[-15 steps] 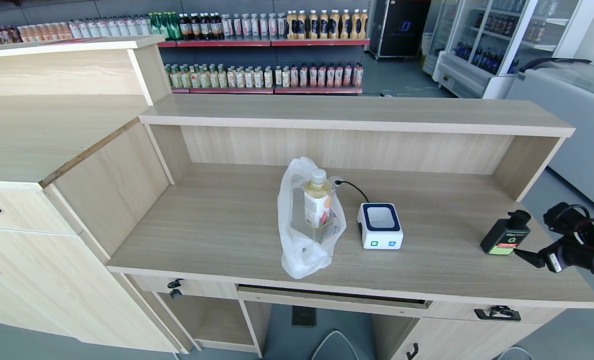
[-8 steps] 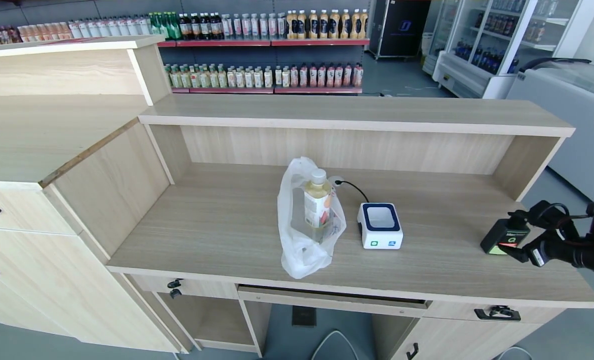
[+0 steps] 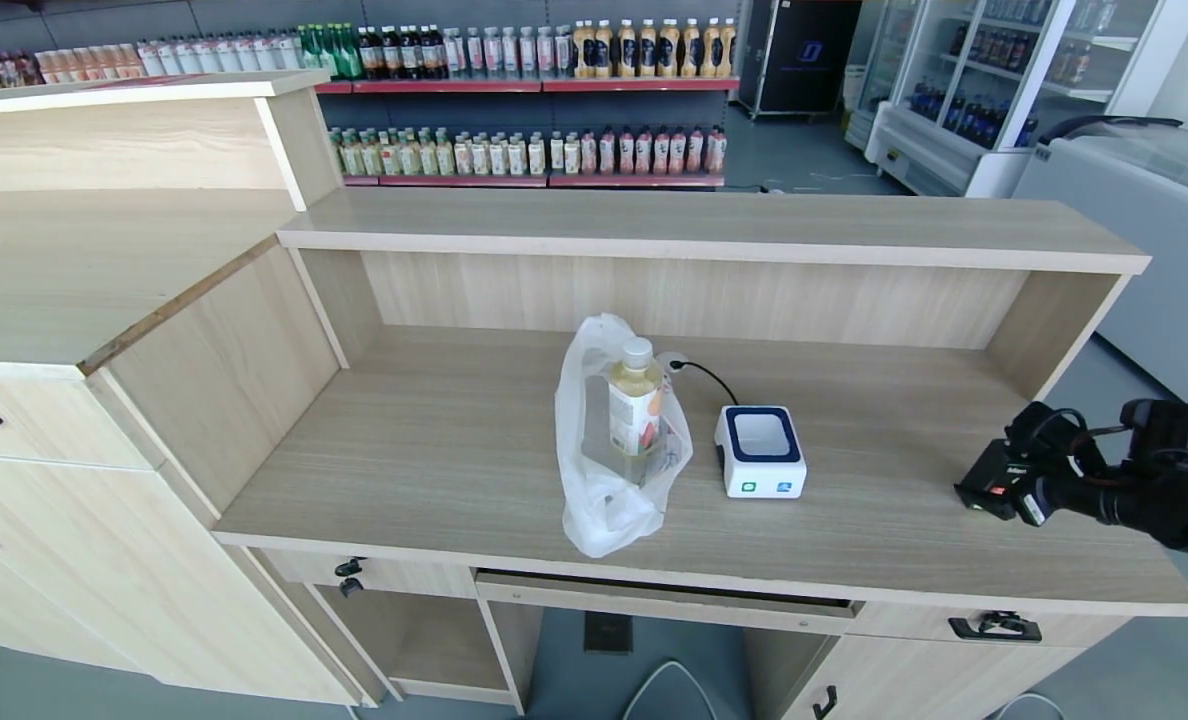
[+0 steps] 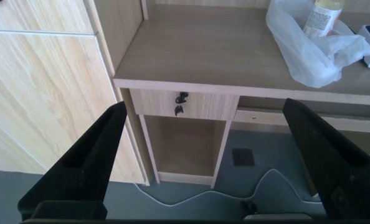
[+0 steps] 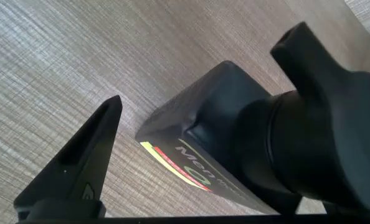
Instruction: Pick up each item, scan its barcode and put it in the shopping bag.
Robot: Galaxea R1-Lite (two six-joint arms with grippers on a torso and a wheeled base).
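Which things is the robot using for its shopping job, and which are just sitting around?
For the job:
black pump bottle
right gripper, open around that bottle
scanner
shopping bag
drink bottle, standing in the bag

Just sitting around:
drinks shelves behind the counter
fridges

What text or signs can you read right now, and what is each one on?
No text reads in full.
Black bottle: lettering on its striped label, partly hidden, not readable whole.
Scanner: two small icons on its front, no legible words.
Drink bottle in the shopping bag: label print too small to read.
Shelf bottles behind the counter: labels too small to read.
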